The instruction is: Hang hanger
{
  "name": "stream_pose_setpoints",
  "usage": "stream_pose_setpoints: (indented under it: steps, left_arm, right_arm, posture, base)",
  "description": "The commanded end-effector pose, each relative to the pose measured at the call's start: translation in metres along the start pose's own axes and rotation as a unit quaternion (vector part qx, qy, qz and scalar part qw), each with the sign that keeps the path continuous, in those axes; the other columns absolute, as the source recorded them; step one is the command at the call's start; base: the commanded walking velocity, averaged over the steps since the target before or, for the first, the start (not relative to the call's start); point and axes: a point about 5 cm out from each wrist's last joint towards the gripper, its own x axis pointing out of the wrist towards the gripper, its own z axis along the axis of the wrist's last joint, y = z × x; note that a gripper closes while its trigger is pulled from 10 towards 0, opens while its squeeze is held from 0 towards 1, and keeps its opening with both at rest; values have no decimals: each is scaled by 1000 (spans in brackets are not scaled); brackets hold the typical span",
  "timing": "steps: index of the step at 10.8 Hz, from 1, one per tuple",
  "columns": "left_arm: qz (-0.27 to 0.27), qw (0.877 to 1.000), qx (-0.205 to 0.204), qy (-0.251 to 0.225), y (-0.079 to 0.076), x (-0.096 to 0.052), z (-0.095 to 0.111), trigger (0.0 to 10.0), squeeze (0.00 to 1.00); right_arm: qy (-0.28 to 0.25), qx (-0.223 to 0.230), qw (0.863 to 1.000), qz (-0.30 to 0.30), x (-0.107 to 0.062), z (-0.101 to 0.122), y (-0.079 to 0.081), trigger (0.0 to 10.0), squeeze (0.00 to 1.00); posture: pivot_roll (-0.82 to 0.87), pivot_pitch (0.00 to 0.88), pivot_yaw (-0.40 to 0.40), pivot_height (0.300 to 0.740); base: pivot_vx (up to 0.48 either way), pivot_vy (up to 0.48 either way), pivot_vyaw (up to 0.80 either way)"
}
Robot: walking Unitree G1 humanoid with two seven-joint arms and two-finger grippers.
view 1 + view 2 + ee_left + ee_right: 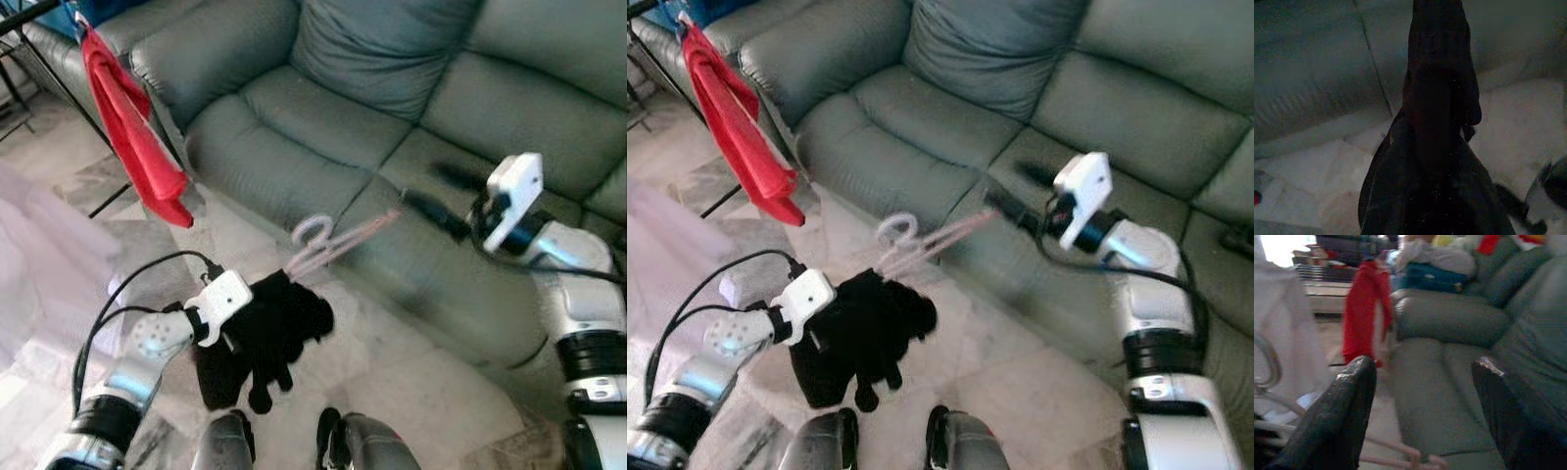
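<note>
Your left claw [257, 318] is buried in the black garment [265, 338] it holds low over the tiled floor [411, 382], so you cannot tell how far its fingers part. The pink hanger [328, 243] rises from that garment, hook upward, its arm slanting toward the right claw [416, 203] (blurred). That claw is wide open with nothing between its fingers, in front of the grey sofa [392, 117]. A red cloth [132, 137] hangs at the sofa's arm.
</note>
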Motion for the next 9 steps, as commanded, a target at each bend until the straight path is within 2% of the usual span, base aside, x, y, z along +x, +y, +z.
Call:
stream_pose_setpoints:
  steps: [1, 2, 3, 4, 5, 6, 7, 9]
  left_arm:
    - [26, 999, -32, -30, 5, 1, 12, 0, 0]
    - [36, 997, -55, -49, 8, 2, 20, 0, 0]
    - [53, 991, -88, -83, 13, 3, 38, 0, 0]
    - [59, 987, -106, -107, 13, 6, 53, 0, 0]
    - [53, 986, -107, -120, 11, 7, 61, 0, 0]
    - [19, 982, -95, -162, 7, 4, 86, 0, 0]
    - [-5, 980, -82, -181, 3, 1, 98, 0, 0]
    - [-62, 976, -18, -209, -8, -5, 121, 0, 0]
  right_arm:
    - [-9, 6, 1000, -24, -4, -1, 1, 10000, 1000]
    - [-10, 22, 999, -25, -6, -6, 7, 10000, 1000]
    - [-6, 57, 998, -9, -11, -17, 24, 10000, 1000]
    - [3, 95, 995, 22, -13, -25, 41, 10000, 1000]
    - [11, 104, 994, 31, -14, -29, 46, 10000, 1000]
    - [30, 107, 993, 30, -16, -38, 51, 10000, 1000]
    - [37, 108, 993, 26, -17, -42, 52, 10000, 1000]
    - [53, 107, 993, 20, -18, -47, 53, 10000, 1000]
  posture:
    - [-9, 175, -48, 740]
    - [-7, 177, -44, 740]
    - [-5, 178, -41, 740]
    - [-5, 179, -35, 740]
    - [-4, 178, -34, 740]
    - [1, 174, -32, 740]
    - [5, 172, -30, 740]
    - [10, 169, -26, 740]
  base:
    - [0, 0, 0]
    - [0, 0, 0]
    - [0, 0, 0]
    - [0, 0, 0]
    - [0, 0, 0]
    - [0, 0, 0]
    - [0, 0, 0]
    - [0, 0, 0]
